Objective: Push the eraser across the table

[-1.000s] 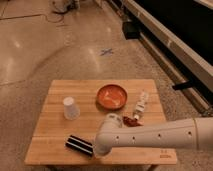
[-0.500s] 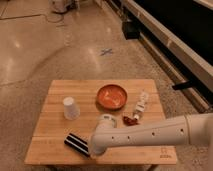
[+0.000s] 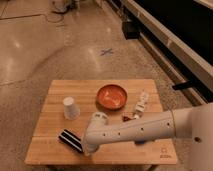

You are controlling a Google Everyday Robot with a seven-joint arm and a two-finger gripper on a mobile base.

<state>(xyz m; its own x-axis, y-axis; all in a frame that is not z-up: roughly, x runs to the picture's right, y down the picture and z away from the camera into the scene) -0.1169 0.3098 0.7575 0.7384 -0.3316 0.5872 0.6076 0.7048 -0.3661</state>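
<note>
The eraser (image 3: 69, 139), a flat black block with white stripes, lies near the front left of the wooden table (image 3: 52, 127). My white arm reaches in from the right along the table's front. My gripper (image 3: 88, 146) is at the arm's left end, low over the table and right against the eraser's right end. The arm's casing hides where the two meet.
A white paper cup (image 3: 71, 107) stands behind the eraser. An orange bowl (image 3: 111, 96) sits at the centre back, with a small white bottle (image 3: 142, 103) and a red item (image 3: 127, 117) to its right. A bit of blue block (image 3: 141, 143) shows under the arm. The front table edge is close.
The arm's end has moved left along the front of the table. The eraser has slid a little to the left with it.
</note>
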